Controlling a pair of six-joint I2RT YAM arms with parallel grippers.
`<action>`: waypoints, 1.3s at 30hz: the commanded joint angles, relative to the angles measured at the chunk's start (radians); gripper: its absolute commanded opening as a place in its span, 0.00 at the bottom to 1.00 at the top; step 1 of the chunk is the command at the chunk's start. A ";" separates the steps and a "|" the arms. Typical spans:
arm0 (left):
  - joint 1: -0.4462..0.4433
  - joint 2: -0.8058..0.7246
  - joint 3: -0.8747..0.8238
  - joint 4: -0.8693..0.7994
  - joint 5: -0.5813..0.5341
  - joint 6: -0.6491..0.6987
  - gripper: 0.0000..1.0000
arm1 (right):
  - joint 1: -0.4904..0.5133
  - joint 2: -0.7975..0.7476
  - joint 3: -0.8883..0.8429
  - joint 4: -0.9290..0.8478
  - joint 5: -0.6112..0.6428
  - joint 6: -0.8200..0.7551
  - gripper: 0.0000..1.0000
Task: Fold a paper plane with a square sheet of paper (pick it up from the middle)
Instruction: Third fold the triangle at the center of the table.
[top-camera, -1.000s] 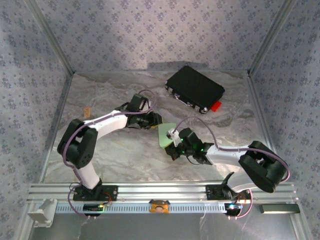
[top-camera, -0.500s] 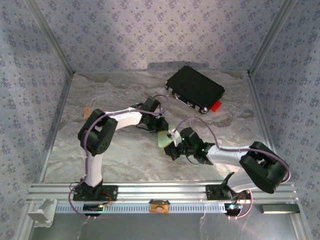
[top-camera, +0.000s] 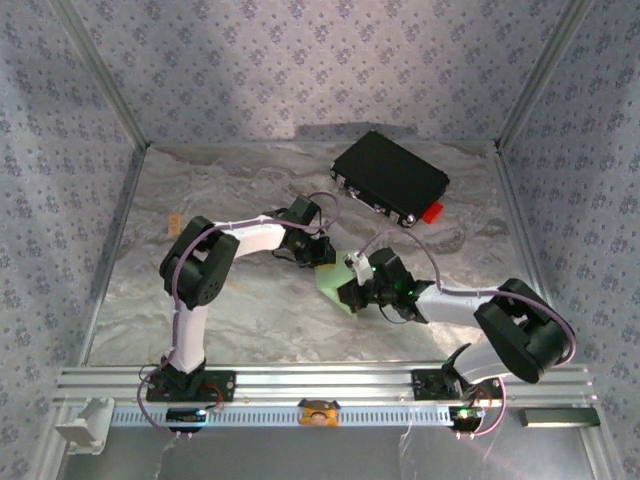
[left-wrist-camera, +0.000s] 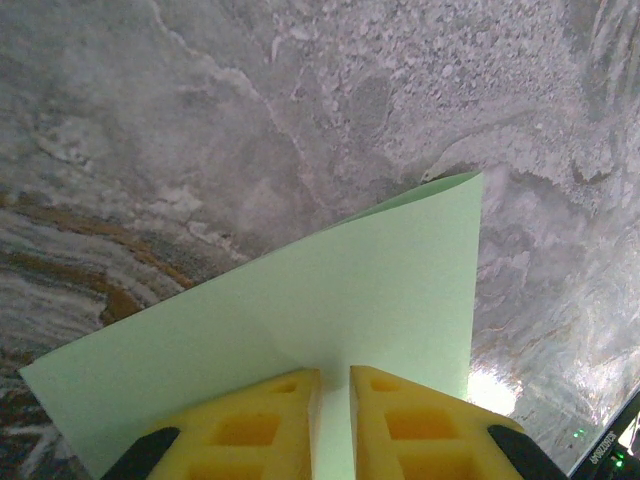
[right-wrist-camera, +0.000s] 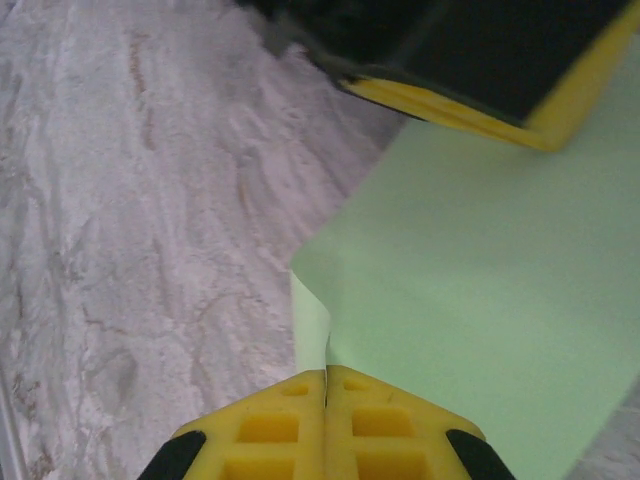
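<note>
I read the worktop (top-camera: 230, 180) as a flat slab with grey marbled veining and a dull sheen, enclosed by patterned walls.

The left arm (top-camera: 200, 268) rises from the near edge. Its elbow is folded sharply, and its white forearm reaches right towards the middle of the worktop. The right arm (top-camera: 520, 340) is bent at its elbow close to the right edge. Its forearm lies low and points left, also towards the middle. The two wrists meet there, just beside each other.

The black case (top-camera: 390, 178) is a hard, matte, rounded rectangle. It lies skewed near the far right corner, well apart from both wrists.

The sheet of paper (top-camera: 333, 283) is thin, pale green and unmarked. It sits at about the middle of the worktop, slightly towards the near edge, between the two pincers. In the left wrist view the sheet (left-wrist-camera: 330, 310) is a broad slanted face with one corner curling upward. In the right wrist view the sheet (right-wrist-camera: 500, 300) shows a narrow folded flap.

The left gripper (top-camera: 322, 255) has yellow ribbed foam pads. Its tips (left-wrist-camera: 335, 375) are drawn almost together, leaving a thin slit over the sheet's broad face. I cannot tell whether they pinch the sheet.

The right gripper (top-camera: 350, 292) is clenched. Its pads (right-wrist-camera: 326, 375) are pressed flat together, and the folded flap runs into them.

A small red tab (top-camera: 432, 212) touches the near right end of the case.
</note>
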 joint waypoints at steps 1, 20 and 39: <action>-0.007 0.043 -0.003 -0.054 -0.040 0.023 0.16 | -0.026 0.033 0.030 -0.049 -0.039 0.030 0.00; -0.009 0.037 -0.001 -0.052 -0.035 0.018 0.17 | -0.076 0.109 0.076 -0.066 -0.027 0.075 0.00; -0.010 0.035 -0.004 -0.053 -0.037 0.017 0.17 | -0.077 0.129 0.084 -0.098 -0.012 0.084 0.00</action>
